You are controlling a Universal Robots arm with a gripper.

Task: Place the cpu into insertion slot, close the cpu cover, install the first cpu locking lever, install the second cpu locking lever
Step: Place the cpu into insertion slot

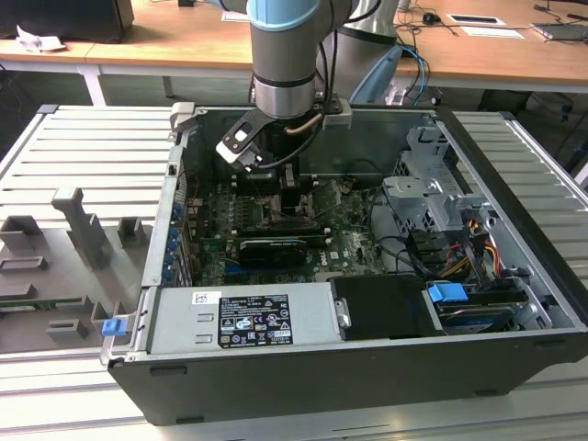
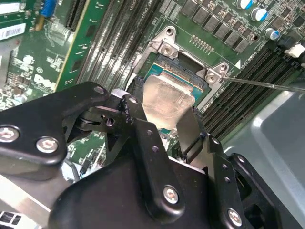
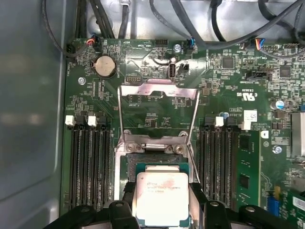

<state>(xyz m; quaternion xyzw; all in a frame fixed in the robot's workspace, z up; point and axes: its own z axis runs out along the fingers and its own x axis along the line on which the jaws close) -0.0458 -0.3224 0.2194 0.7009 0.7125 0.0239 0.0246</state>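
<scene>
Gripper [image 3: 162, 201] clamped the cpu [image 3: 161, 191] by two opposite edges, judged to keep it flat and square | cpu directly over the insertion slot [image 3: 151, 160], seating unconfirmed | cpu cover [image 3: 159, 88] hinged open beyond the slot, leaving it accessible.

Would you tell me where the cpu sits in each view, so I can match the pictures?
Exterior view: the gripper above the motherboard marks its spot.
First wrist view: the cpu sits between the gripper's tips, by the raised cpu cover.
Second wrist view: the cpu sits between the gripper's tips.
Shared landmark: the gripper.
</scene>
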